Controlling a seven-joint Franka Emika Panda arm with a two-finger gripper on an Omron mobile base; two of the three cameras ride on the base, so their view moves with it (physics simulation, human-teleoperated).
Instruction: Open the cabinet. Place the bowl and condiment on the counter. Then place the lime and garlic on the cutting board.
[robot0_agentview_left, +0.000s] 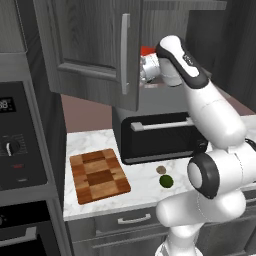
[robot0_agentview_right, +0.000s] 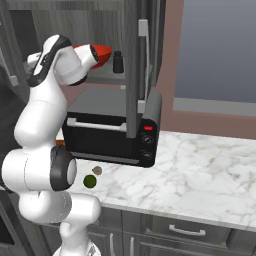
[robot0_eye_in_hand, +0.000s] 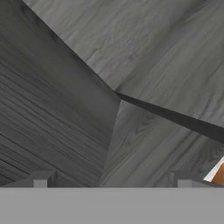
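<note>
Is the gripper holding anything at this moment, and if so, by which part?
Nothing is held. In the hand view the gripper is open, its fingertips spread wide with only grey cabinet wood between them. The red bowl sits ungripped on the shelf.

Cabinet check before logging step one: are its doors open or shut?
Open. The cabinet door stands swung out over the counter, baring the shelf with the bowl and condiment.

The cabinet (robot0_agentview_left: 90, 45) is dark grey with a wood grain, its bar handle (robot0_agentview_left: 125, 52) silver. The bowl (robot0_agentview_right: 100, 54) is bright red, the condiment (robot0_agentview_right: 118, 62) near black. The table (robot0_agentview_right: 200, 170) is white marble with faint grey veins. The cutting board (robot0_agentview_left: 98, 175) is chequered in light and dark brown. The lime (robot0_agentview_left: 166, 181) is dark green, the garlic (robot0_agentview_left: 161, 170) beige-grey, the toaster oven (robot0_agentview_left: 160, 137) black.
</note>
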